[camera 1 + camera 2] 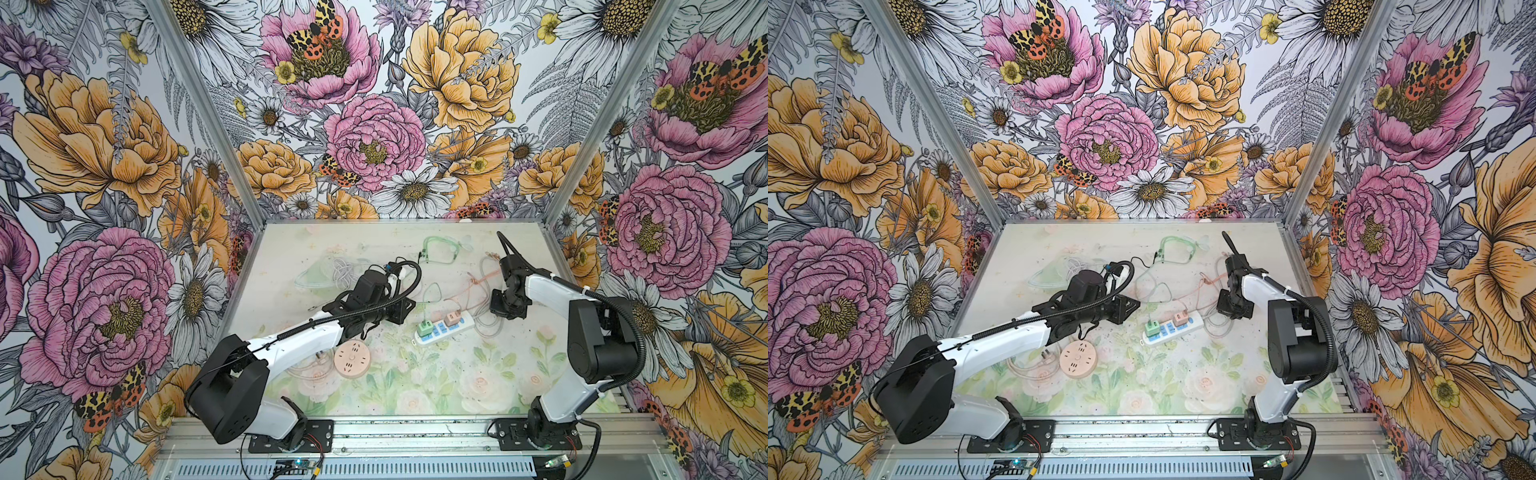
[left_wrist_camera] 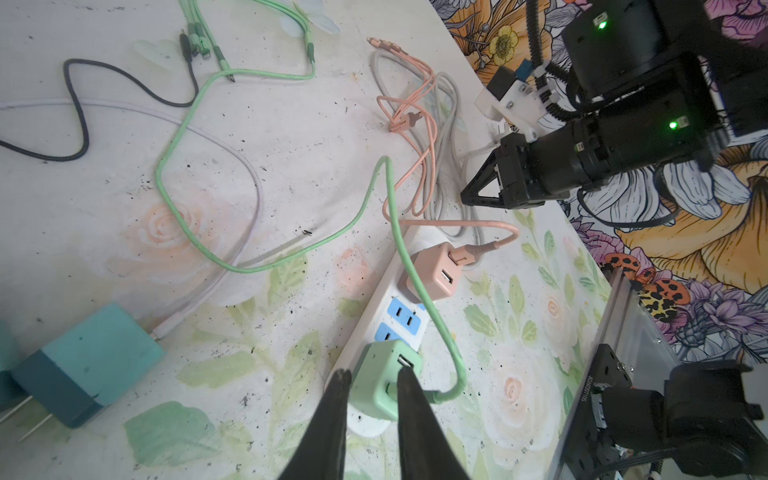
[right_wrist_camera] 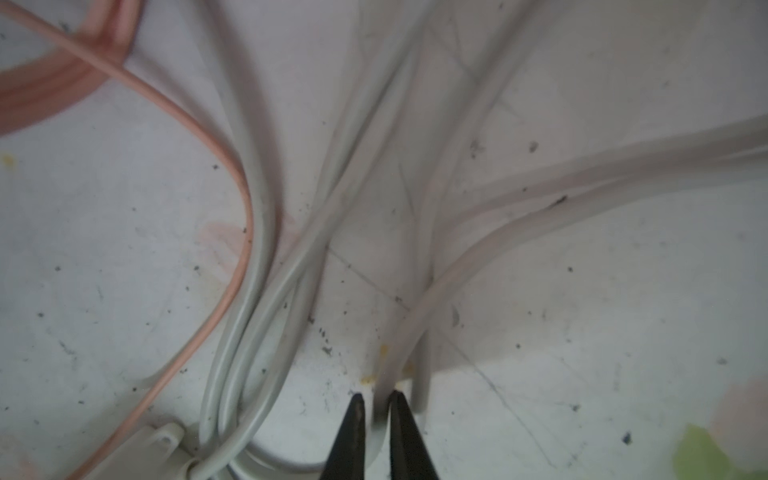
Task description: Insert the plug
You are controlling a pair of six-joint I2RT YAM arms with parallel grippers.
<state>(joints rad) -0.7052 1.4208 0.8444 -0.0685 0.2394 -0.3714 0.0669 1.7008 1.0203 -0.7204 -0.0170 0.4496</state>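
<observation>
A white power strip [image 1: 457, 327] with blue sockets lies mid-table. A green cube plug [image 1: 424, 328] sits in its near end and a pink cube plug [image 1: 451, 318] further along. In the left wrist view my left gripper [image 2: 374, 374] is open at the green plug [image 2: 380, 353]: one finger rests at its far side, the other on its USB face beside the green cable [image 2: 453, 357]. In the right wrist view my right gripper [image 3: 376, 401] pinches a pale white cable [image 3: 419, 307] just above the table, past the strip's far end.
A round pink socket disc [image 1: 352, 359] lies in front of the left arm. A teal charger [image 2: 83, 365] with bare prongs lies on the table. Loose green, pink, black and white cables [image 1: 440, 249] sprawl behind the strip. Floral walls close off three sides.
</observation>
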